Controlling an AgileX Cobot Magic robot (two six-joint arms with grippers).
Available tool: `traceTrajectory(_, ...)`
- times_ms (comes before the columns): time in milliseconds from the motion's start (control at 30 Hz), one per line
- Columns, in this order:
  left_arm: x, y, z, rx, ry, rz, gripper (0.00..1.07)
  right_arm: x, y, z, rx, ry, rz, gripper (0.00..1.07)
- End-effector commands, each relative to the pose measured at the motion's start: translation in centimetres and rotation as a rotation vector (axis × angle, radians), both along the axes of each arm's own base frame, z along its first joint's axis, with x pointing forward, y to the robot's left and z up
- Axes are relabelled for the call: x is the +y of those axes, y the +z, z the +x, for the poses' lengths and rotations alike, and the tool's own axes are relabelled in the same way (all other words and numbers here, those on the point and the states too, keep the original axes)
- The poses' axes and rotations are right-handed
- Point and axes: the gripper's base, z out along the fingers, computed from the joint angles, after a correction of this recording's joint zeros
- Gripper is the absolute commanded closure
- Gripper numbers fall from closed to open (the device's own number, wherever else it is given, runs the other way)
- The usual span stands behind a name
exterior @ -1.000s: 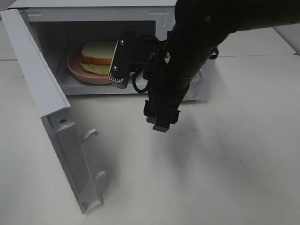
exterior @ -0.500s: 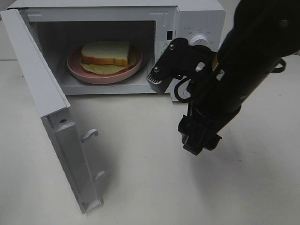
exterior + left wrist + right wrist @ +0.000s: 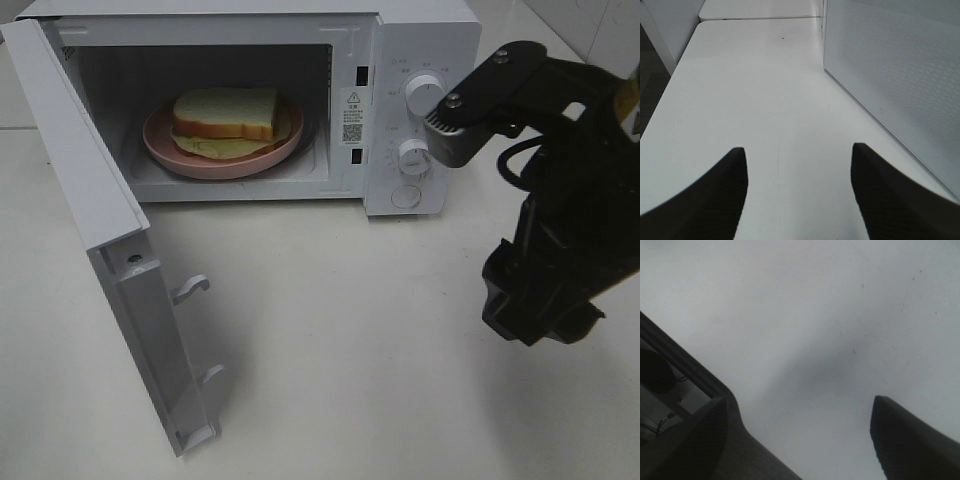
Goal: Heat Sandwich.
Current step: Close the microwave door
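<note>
Both fingers [image 3: 720, 195] of the left gripper [image 3: 799, 148] run off the wrist picture's edge with only their dark tips showing, and the perforated white wall [image 3: 900, 75] beyond one finger is cut off too. The right gripper [image 3: 800, 400] shows only two blurred dark fingers [image 3: 910, 440] (the murky shapes just beside one cannot be made out). In the high view the right arm [image 3: 570, 230] leaves the frame, its fingertips indistinguishable, and the panel print [image 3: 352, 105] on the microwave [image 3: 420, 40] is too small to read.
</note>
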Motion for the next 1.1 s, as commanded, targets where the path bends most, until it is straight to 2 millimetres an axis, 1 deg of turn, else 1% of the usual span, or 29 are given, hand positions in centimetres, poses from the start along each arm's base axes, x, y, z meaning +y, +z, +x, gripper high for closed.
traceTrajectory(33, 0.0, 0.0, -0.2, -0.021, 0.001, -0.005, 0.48, -0.9, 0.8, -1.1, 0.019, -0.023, 0.009, 0.31)
traceTrajectory(100, 0.0, 0.0, -0.2, -0.021, 0.001, -0.005, 0.48, -1.7, 1.5, -1.9, 0.025, -0.031, 0.001, 0.31)
traceTrajectory(300, 0.0, 0.0, -0.2, -0.021, 0.001, -0.005, 0.48, -2.7, 2.3, -2.9, 0.037, -0.042, -0.005, 0.31)
traceTrajectory(333, 0.0, 0.0, -0.2, -0.021, 0.001, -0.005, 0.48, -3.2, 2.8, -3.5, 0.037, -0.047, 0.0, 0.31)
traceTrajectory(400, 0.0, 0.0, -0.2, -0.021, 0.001, -0.005, 0.48, -3.7, 3.0, -4.1, 0.039, -0.049, 0.008, 0.31)
traceTrajectory(433, 0.0, 0.0, -0.2, -0.021, 0.001, -0.005, 0.48, -4.3, 3.1, -4.8, 0.033, -0.05, 0.024, 0.31)
traceTrajectory(500, 0.0, 0.0, -0.2, -0.021, 0.001, -0.005, 0.48, -4.6, 3.1, -5.1, 0.028, -0.05, 0.031, 0.31)
traceTrajectory(600, 0.0, 0.0, -0.2, -0.021, 0.001, -0.005, 0.48, -5.9, 2.7, -6.5, 0.01, -0.054, 0.051, 0.31)
traceTrajectory(633, 0.0, 0.0, -0.2, -0.021, 0.001, -0.005, 0.48, -5.9, 2.7, -6.5, 0.01, -0.054, 0.051, 0.31)
traceTrajectory(767, 0.0, 0.0, -0.2, -0.021, 0.001, -0.005, 0.48, -7.2, 1.6, -7.8, 0.006, -0.068, 0.057, 0.31)
traceTrajectory(833, 0.0, 0.0, -0.2, -0.021, 0.001, -0.005, 0.48, -7.4, 1.4, -8.0, 0.006, -0.075, 0.058, 0.31)
traceTrajectory(900, 0.0, 0.0, -0.2, -0.021, 0.001, -0.005, 0.48, -8.0, 1.1, -8.2, 0.01, -0.112, 0.067, 0.31)
traceTrajectory(933, 0.0, 0.0, -0.2, -0.021, 0.001, -0.005, 0.48, -8.9, 0.9, -8.4, -0.001, -0.17, 0.084, 0.31)
traceTrajectory(1000, 0.0, 0.0, -0.2, -0.021, 0.001, -0.005, 0.48, -9.2, 0.9, -8.5, -0.008, -0.195, 0.09, 0.31)
traceTrajectory(1067, 0.0, 0.0, -0.2, -0.021, 0.001, -0.005, 0.48, -10.5, 0.7, -8.8, -0.053, -0.281, 0.123, 0.31)
traceTrajectory(1100, 0.0, 0.0, -0.2, -0.021, 0.001, -0.005, 0.48, -10.5, 0.7, -8.8, -0.053, -0.281, 0.123, 0.31)
